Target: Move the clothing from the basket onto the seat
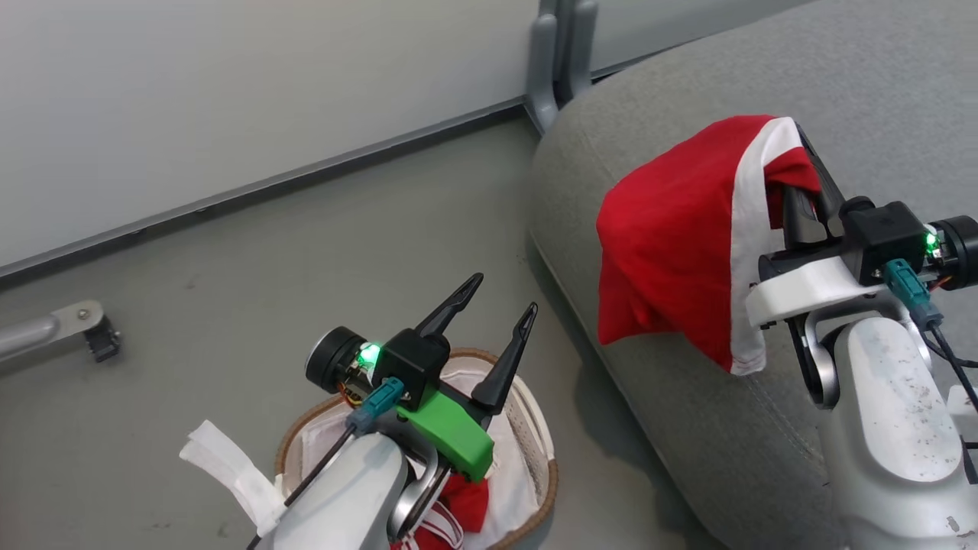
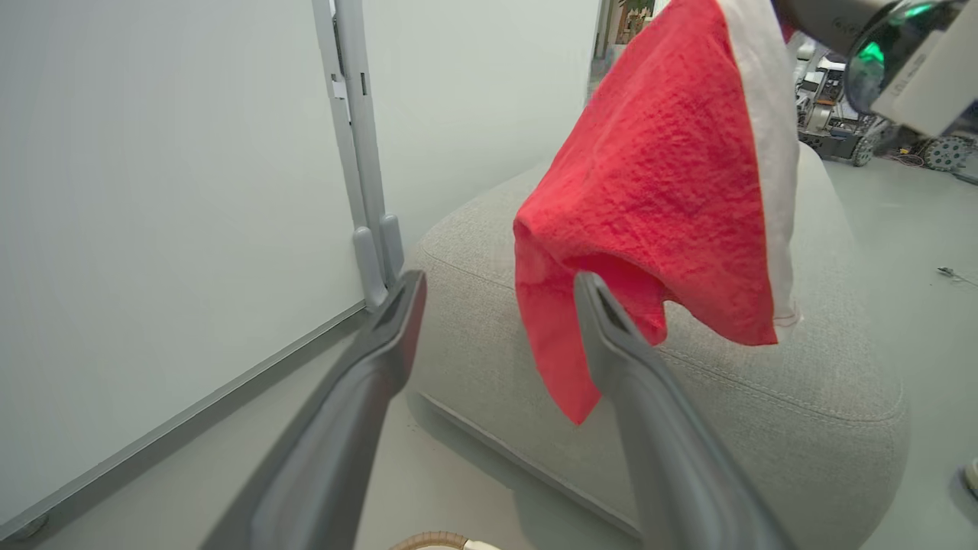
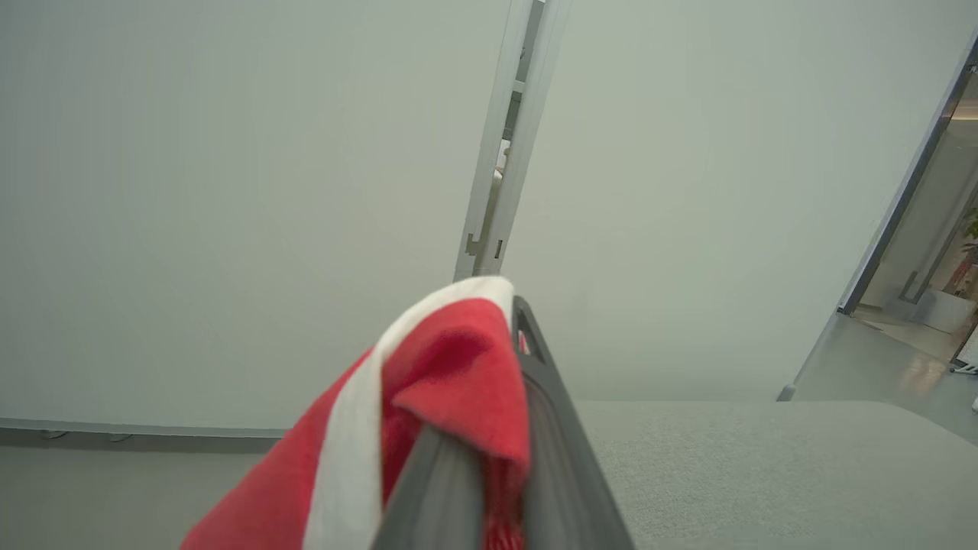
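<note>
Head view shows your right pincer (image 1: pixel 802 164) clenched on one red garment (image 1: pixel 672 237), which hangs over the left edge of the seat (image 1: pixel 879 92). Your left pincer (image 1: pixel 504 294) is released above the basket (image 1: pixel 546 473), where the other garment (image 1: pixel 466 500) lies.

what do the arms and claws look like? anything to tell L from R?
Both: pale grey forearms, black wrist block with green LED, teal connector on a black cable, two long dark tapered fingers. The left claw mounts on a green bracket, right claw on a white bracket.

One red, white-striped fabric garment (image 1: pixel 672 237) hangs above the grey woven seat cushion (image 1: pixel 879 92); another red garment (image 1: pixel 467 500) lies in the brown-rimmed white perforated basket (image 1: pixel 552 477).
</note>
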Robot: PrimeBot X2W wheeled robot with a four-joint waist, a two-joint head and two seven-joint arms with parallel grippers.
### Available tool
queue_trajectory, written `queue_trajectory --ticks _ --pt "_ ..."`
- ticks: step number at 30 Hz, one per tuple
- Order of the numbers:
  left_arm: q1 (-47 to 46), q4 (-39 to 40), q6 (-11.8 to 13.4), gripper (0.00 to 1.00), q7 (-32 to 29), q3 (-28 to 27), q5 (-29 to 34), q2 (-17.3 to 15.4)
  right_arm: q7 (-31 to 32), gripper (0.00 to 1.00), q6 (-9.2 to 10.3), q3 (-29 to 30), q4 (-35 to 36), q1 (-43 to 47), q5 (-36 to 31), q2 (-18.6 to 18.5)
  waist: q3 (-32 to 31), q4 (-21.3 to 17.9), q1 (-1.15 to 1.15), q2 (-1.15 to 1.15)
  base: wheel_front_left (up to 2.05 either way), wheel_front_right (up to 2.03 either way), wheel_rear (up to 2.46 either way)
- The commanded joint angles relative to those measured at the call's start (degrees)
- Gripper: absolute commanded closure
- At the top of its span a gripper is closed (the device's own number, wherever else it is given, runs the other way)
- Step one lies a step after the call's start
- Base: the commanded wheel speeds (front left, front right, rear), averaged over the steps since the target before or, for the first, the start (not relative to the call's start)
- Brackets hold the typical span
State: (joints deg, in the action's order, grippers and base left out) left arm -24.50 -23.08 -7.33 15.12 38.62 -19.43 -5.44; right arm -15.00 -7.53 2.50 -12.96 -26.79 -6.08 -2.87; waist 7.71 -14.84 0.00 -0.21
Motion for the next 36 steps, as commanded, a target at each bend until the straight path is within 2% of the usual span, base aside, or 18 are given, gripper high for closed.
queue_trajectory --ticks 1,6,11,15,21,27,31,36 --pt "-1.4 0.0 -0.2 0.0 0.0 0.2 0.7 -0.9 -0.3 1.0 0.08 0.4 0.4 -0.5 0.6 0.0 6.6 -8.4 0.0 0.21 0.0 0.0 0.0" --pt "-3.4 0.4 -0.3 0.0 0.0 2.1 0.6 -2.2 -0.3 1.0 0.08 1.7 0.7 -0.2 2.0 0.0 9.3 -11.5 0.0 0.21 0.0 0.0 0.0" --pt "-4.7 0.9 -0.2 0.0 0.0 3.6 0.6 -3.0 -0.3 1.0 0.08 2.8 0.8 0.1 2.7 0.0 11.1 -12.0 0.0 0.21 0.0 0.0 0.0" --pt "-5.6 1.9 -0.2 0.0 0.0 4.8 0.8 -3.3 -0.3 1.0 0.08 4.4 0.2 -1.0 2.4 0.0 12.4 -10.9 0.0 0.21 0.0 0.0 0.0" --pt "-7.0 4.2 -0.2 0.0 0.1 5.5 1.2 -3.4 -0.3 1.0 0.08 6.9 -2.2 -6.9 -1.5 -0.5 15.1 -6.9 0.0 0.21 0.0 0.0 0.0" --pt "-8.2 5.8 -0.2 0.0 0.1 6.3 1.9 -3.4 -0.3 1.0 0.09 11.9 -5.3 -18.5 -2.1 -5.1 18.2 -1.8 0.0 0.21 0.0 0.0 0.0" --pt "-8.6 7.0 -0.2 0.0 0.1 7.5 2.5 -2.9 0.4 1.0 0.08 16.0 -8.2 -26.5 -2.0 -10.6 20.5 2.7 0.0 0.21 0.0 0.0 0.0" --pt "-9.1 8.8 -0.2 0.0 0.1 8.0 3.4 -3.0 3.9 1.0 0.08 19.1 -7.3 -33.8 0.4 -17.4 23.8 7.9 0.0 0.21 0.0 0.0 0.0"
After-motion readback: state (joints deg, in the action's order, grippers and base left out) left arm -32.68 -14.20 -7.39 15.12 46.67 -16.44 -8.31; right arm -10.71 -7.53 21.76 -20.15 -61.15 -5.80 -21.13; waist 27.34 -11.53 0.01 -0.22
